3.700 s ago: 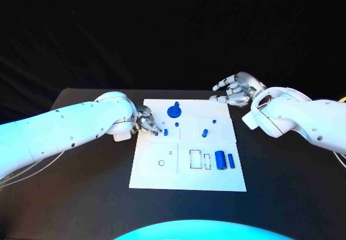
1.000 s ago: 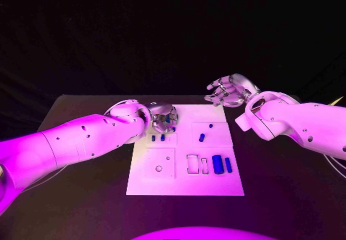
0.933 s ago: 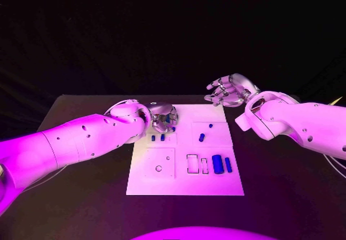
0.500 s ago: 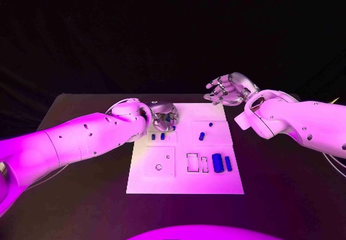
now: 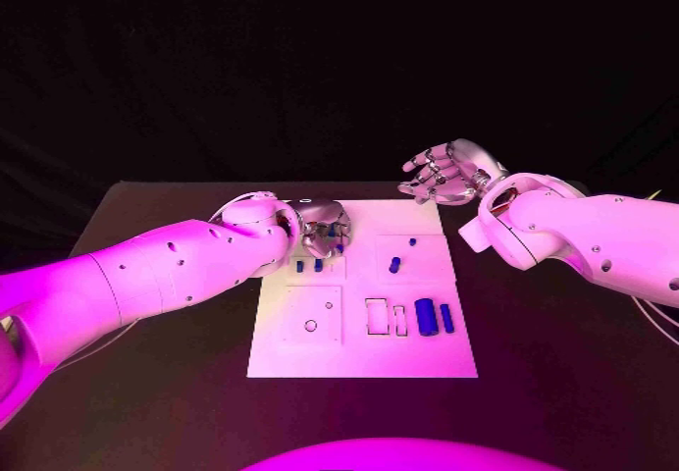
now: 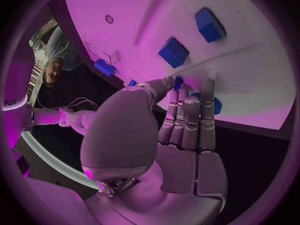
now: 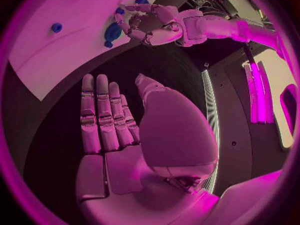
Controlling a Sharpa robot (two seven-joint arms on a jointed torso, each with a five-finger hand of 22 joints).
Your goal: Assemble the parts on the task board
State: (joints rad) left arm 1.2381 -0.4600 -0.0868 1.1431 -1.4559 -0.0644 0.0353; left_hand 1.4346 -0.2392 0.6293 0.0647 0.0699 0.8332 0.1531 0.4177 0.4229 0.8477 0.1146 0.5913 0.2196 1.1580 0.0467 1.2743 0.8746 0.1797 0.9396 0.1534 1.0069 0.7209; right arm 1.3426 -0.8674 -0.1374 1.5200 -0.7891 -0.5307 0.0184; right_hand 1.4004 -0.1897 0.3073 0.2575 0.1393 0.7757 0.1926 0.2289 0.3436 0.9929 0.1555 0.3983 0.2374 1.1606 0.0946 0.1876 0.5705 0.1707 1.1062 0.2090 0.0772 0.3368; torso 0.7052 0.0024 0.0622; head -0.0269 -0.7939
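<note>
- The left hand (image 5: 320, 224) has moved from the board's left edge, where it worked beside the small pegs, up to the far-left corner of the task board (image 5: 361, 358), at about eleven o'clock from the board's middle.
- Its fingers now curl over the round blue part (image 6: 212, 105) at that corner; thumb and fingertip pinch at the small blue piece beside it, but whether it is truly clasped or only pressed cannot be told.
- Over the last second the hand has barely shifted, so the work there looks like fine seating or gripping rather than travel.
- The right hand (image 5: 447, 173) hovers off the board at about one o'clock, above the worktop (image 5: 566, 392), fingers apart and holding nothing, much as before.
- The two small pegs (image 5: 309, 265) stand just nearer than the left hand; the two long blocks (image 5: 435, 317) lie at about four o'clock, unmoved.
- Judged from this, the small blue piece is the step in hand, with several pieces not yet assembled.
</note>
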